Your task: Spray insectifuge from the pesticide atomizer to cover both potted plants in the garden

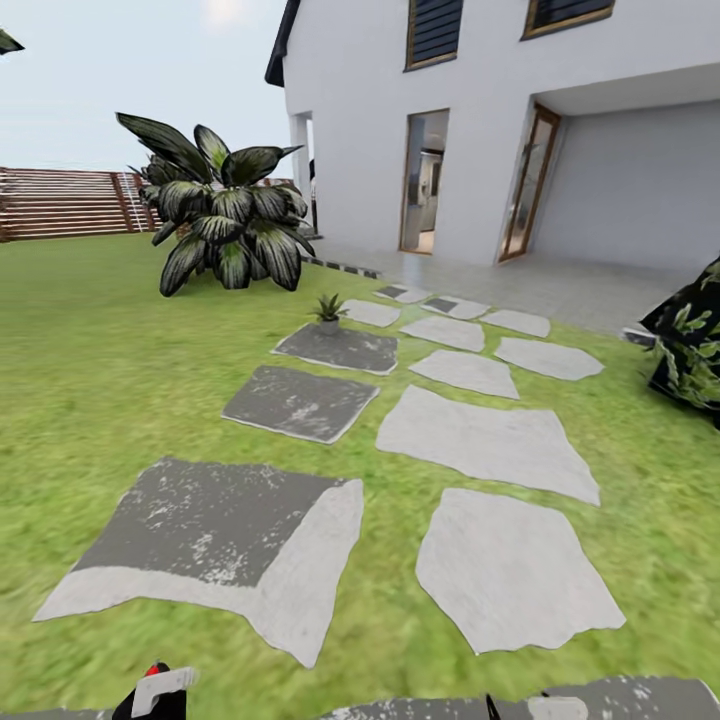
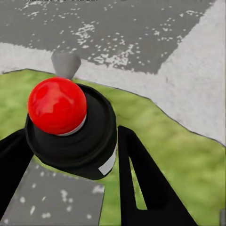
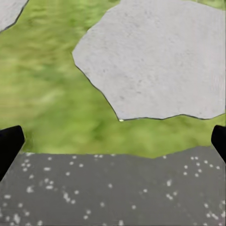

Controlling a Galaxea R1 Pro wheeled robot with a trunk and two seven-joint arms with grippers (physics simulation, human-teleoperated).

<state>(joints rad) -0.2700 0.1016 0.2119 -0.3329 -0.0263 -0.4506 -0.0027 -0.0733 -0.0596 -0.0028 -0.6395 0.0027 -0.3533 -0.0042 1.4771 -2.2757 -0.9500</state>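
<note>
Left gripper (image 2: pixel 70 155) clamps atomizer (image 2: pixel 70 127); right gripper (image 3: pixel 113 141) spread.

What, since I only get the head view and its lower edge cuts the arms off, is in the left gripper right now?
Observer: In the left wrist view the left gripper has a finger on each side of the pesticide atomizer, against its black body, under a red knob.
Operator: And the right one?
Observer: In the right wrist view the right gripper is wide open, with nothing between its fingers.
Operator: What is it aimed at?
Observer: A dark speckled slab nearest, then grass and a pale slab.
</note>
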